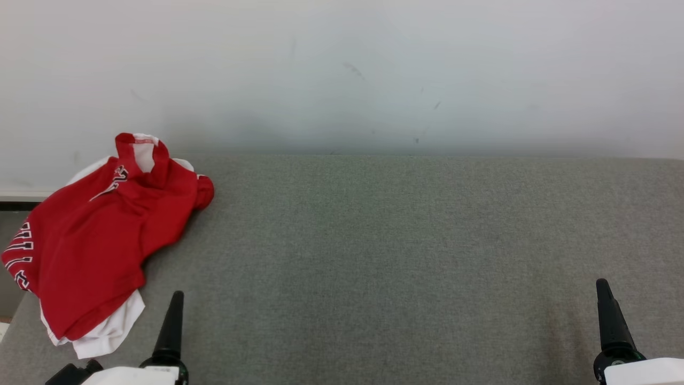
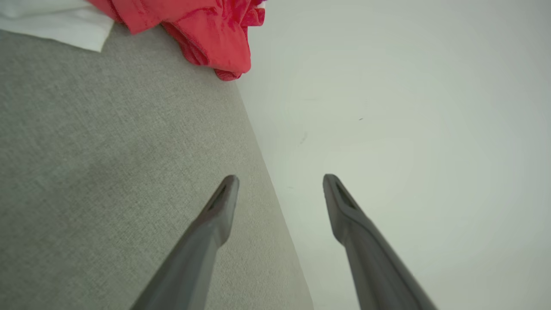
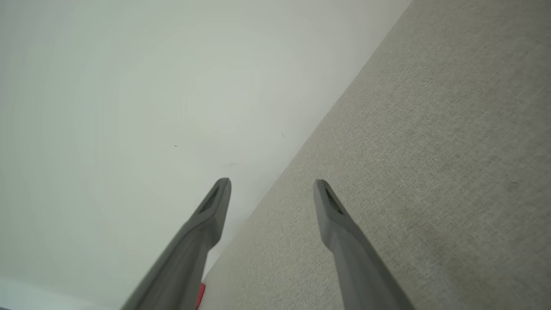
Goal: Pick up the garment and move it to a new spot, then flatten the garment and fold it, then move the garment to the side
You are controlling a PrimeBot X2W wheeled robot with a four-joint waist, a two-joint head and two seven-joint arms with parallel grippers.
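Observation:
The garment (image 1: 96,235) is a red jersey with white lining and dark-edged white lettering. It lies crumpled at the far left of the grey fabric surface (image 1: 401,251), hanging partly over the left edge. My left gripper (image 1: 172,326) stands near the front edge, just right of the garment's lower hem and apart from it. In the left wrist view the gripper (image 2: 280,178) is open and empty, with the garment (image 2: 206,30) at the top. My right gripper (image 1: 611,315) is at the front right, far from the garment. Its own wrist view shows the gripper (image 3: 272,183) open and empty.
A plain white wall (image 1: 342,75) rises right behind the grey surface. At the far left a pale ledge (image 1: 18,193) and a dark gap lie beyond the surface's edge. The grey surface stretches bare from the garment to the right edge.

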